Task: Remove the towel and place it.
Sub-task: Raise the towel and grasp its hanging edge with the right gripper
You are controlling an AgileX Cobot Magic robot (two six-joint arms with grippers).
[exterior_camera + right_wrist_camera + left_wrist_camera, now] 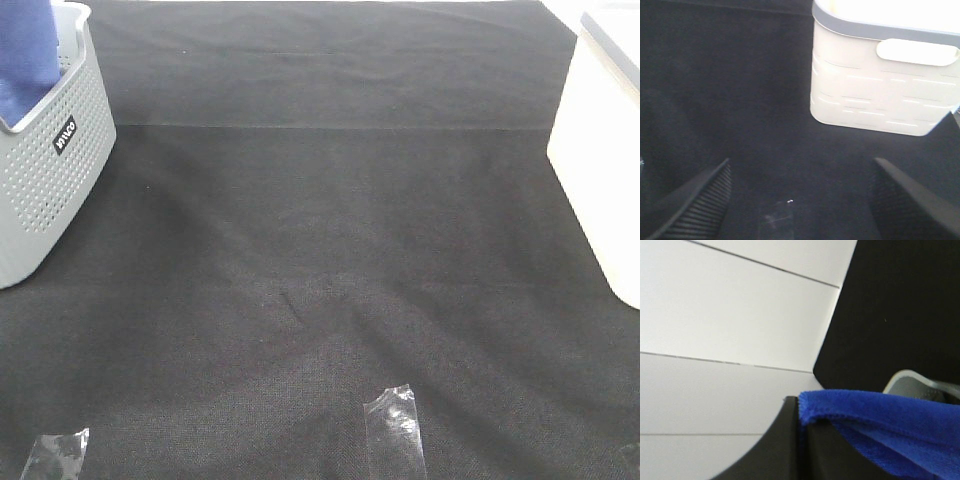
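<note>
The royal-blue towel [25, 50] hangs at the far left, reaching from the top edge of the exterior view down into the grey perforated basket [50, 170]. In the left wrist view my left gripper [802, 415] is shut on a stitched edge of the towel [880, 425], with the basket's grey rim [912, 380] just beyond it. The left gripper itself is out of the exterior view. My right gripper [800, 200] is open and empty, well above the black table cloth [740, 100].
A white slotted basket [605, 160] stands at the right edge and shows ahead of the right gripper [875, 95]. Two clear tape pieces [395, 430] [55, 455] lie on the black cloth [330, 250] near the front. A white panelled wall [730, 315] is behind the left gripper.
</note>
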